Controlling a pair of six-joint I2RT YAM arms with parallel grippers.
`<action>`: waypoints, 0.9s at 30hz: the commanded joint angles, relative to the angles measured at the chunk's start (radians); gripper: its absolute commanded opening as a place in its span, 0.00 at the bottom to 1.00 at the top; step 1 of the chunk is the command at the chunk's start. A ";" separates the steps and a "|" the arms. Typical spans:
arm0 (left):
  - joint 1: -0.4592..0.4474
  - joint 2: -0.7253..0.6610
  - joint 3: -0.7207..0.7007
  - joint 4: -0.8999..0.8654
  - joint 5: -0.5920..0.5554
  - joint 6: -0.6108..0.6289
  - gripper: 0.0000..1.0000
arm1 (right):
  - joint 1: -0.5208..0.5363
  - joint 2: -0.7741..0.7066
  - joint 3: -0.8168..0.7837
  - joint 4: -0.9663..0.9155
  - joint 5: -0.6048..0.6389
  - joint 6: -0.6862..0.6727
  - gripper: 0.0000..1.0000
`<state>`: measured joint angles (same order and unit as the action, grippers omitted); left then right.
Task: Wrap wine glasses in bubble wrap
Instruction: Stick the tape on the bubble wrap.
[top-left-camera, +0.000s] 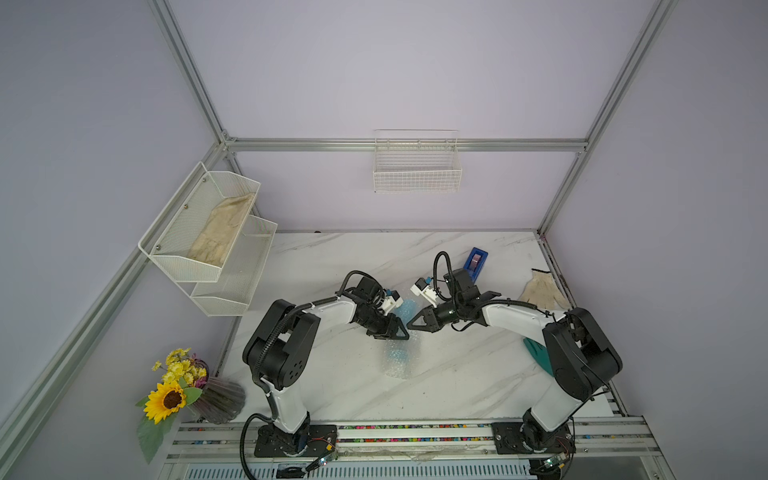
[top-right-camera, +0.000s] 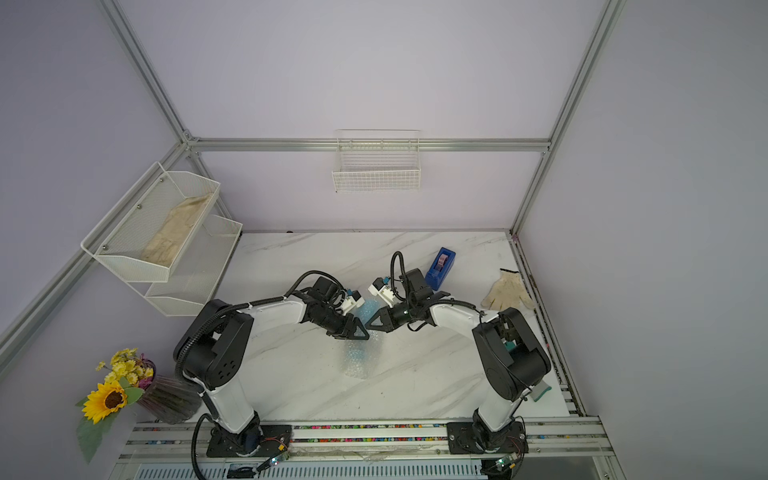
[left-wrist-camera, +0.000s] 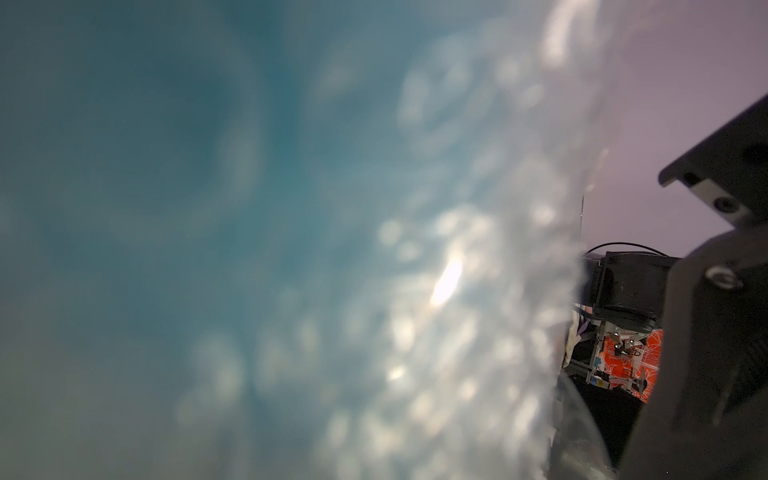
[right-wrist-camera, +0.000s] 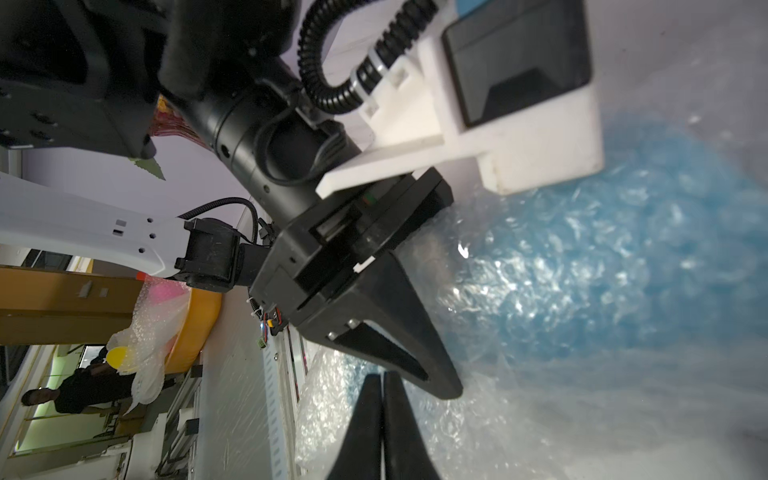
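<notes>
One bunch of yellow flowers (top-left-camera: 170, 390) stands at the far left, beside the marbled surface (top-left-camera: 332, 257). Above it a white two-tier mesh shelf (top-left-camera: 174, 266) hangs on the left wall, with a pale glove (top-left-camera: 222, 237) lying in its upper tier.

Further right, the left tool (top-left-camera: 397, 333) sits over the waist of a long bundle in the middle of the surface. The bundle is the bubble wrap (top-left-camera: 397, 365) rolled around the sky-blue wine glass (top-left-camera: 404, 311), whose blue shows through on either side of the tool. Its jaws stand partly apart around the bundle. In the right wrist view one finger (right-wrist-camera: 407, 316) lies flat against the wrap and the other is hidden behind it. The left wrist view is filled by blurred blue behind bubbles.

Tip to tip with it, the right tool (top-left-camera: 412, 324) has its fingers pressed together, tips at the wrap; whether they pinch a fold I cannot tell. A white wire basket (top-left-camera: 417, 183) hangs on the back wall.

Beyond the right arm stands a dark blue tape dispenser (top-left-camera: 477, 264), then a cream knitted glove (top-left-camera: 542, 289) near the right edge. A teal glove (top-left-camera: 538, 353) shows partly under the right arm.
</notes>
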<state>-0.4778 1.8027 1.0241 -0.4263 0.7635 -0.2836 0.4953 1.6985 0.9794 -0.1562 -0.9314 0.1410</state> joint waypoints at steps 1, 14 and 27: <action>0.004 -0.019 0.083 0.006 0.027 0.021 0.50 | -0.001 0.016 -0.007 0.083 0.029 0.032 0.08; 0.004 -0.025 0.082 0.004 0.027 0.023 0.50 | -0.001 0.067 -0.028 0.081 0.050 0.026 0.10; 0.004 -0.025 0.081 0.003 0.028 0.024 0.50 | -0.010 0.022 -0.066 0.071 0.079 0.022 0.12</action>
<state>-0.4778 1.8023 1.0241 -0.4271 0.7635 -0.2832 0.4927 1.7554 0.9363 -0.0971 -0.8669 0.1745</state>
